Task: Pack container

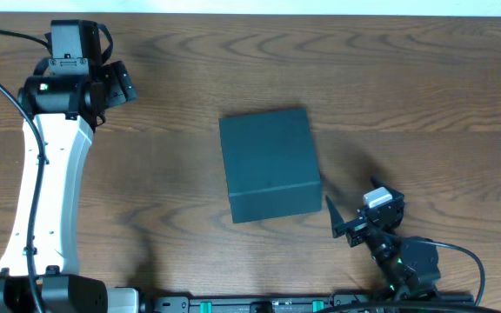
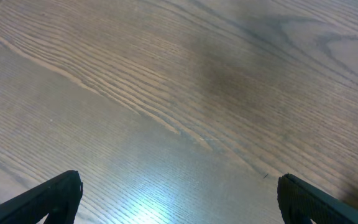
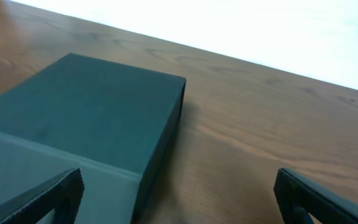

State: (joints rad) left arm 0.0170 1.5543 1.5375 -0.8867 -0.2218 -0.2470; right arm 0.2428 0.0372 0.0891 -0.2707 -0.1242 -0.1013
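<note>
The container is a dark teal-green cardboard box, lid closed, in the middle of the wooden table. It also shows at the left of the right wrist view. My right gripper is open and empty, just right of the box's near right corner; its fingertips are both to the right of that corner without touching. My left gripper is at the far left of the table, well away from the box. It is open and empty over bare wood.
The table's far edge runs behind the box. The left arm's white link stretches along the left side. Black cables lie near the right arm's base at the front edge.
</note>
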